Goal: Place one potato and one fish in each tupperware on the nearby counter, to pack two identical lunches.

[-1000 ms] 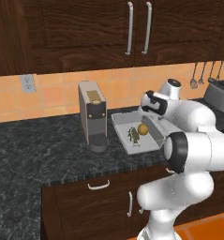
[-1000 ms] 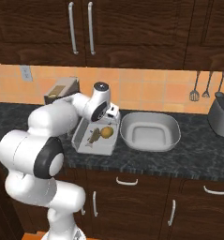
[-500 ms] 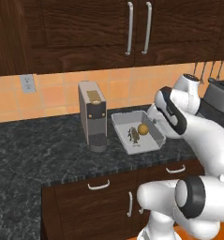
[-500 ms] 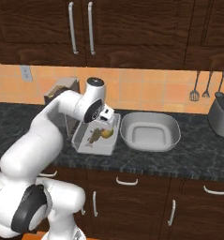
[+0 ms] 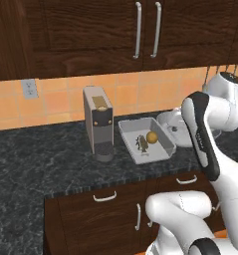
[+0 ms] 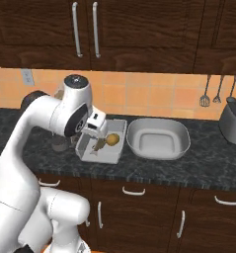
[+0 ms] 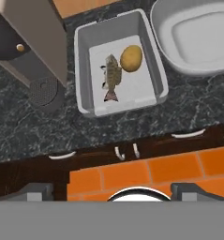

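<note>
Counter (image 7: 179, 112) below the released tool (image 6: 97, 127): square tupperware (image 7: 85, 70) holding fish (image 7: 112, 76) and potato (image 7: 130, 58).

Square tupperware box (image 7: 85, 70) holding potato (image 7: 130, 57) and fish (image 7: 112, 77), rounded dish (image 7: 165, 42) beside it on counter (image 7: 188, 105)

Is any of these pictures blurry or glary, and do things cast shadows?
Hand view: sharp and evenly lit, the fish and potato crisp in the square tupperware, shadows barely visible. Both base views: slightly soft, no glare on the counter; the rounded dish shows gentle shading.
</note>
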